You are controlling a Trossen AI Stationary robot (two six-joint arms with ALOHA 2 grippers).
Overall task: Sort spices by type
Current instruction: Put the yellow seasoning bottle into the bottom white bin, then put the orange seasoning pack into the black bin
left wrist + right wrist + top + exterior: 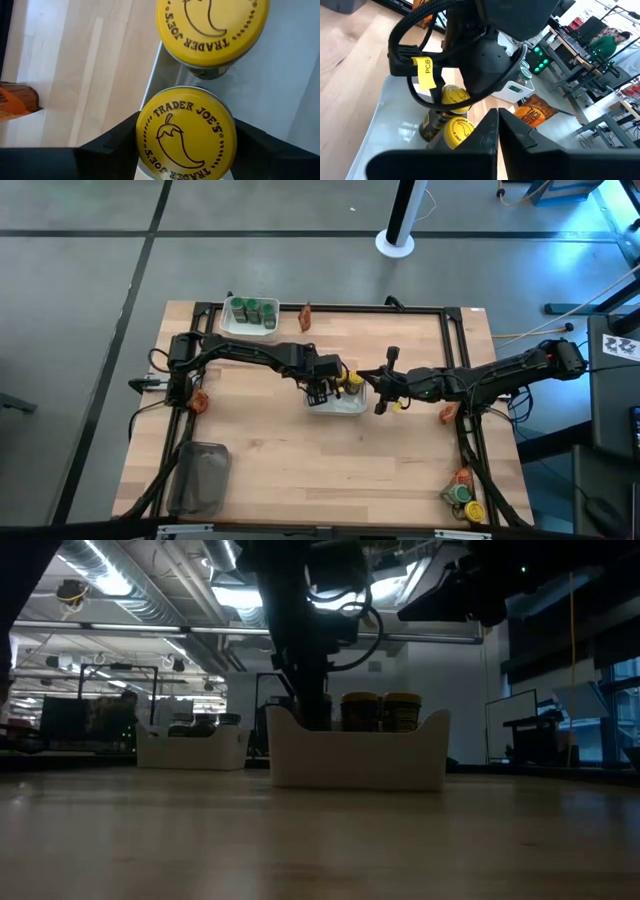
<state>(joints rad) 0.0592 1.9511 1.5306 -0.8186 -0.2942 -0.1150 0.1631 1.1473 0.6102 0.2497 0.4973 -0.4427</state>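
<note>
yellow-lidded jar held over the middle tray

a yellow-lidded jar [185,131] sits between the two dark fingers [112,145] of the left claw [322,392], which is clenched on it from both sides. the claw reaches down into the white tray [352,408] at the middle of the tabletop [300,470]. a second yellow-lidded jar [212,30] stands just beside the held one inside that tray, its lid showing a pepper drawing and printed lettering. in the low view two such jars show above the tray wall, side by side, with the left arm coming down next to them.

the right claw [385,390] hangs just beside the same tray on its right side, and its fingers [487,135] are pressed together with nothing between them.

at the far edge of the tabletop another white tray [228,325] holds the green-lidded jars [253,311], and a red-orange packet [306,316] stands near it. a second packet [199,401] lies at the left edge of the tabletop, a third [447,414] at the right edge. at the near right corner is a small cluster of loose spices [464,496], among them a jar with a yellow lid and one with a green lid. a clear grey tub [198,477] rests at the near left corner.
</note>
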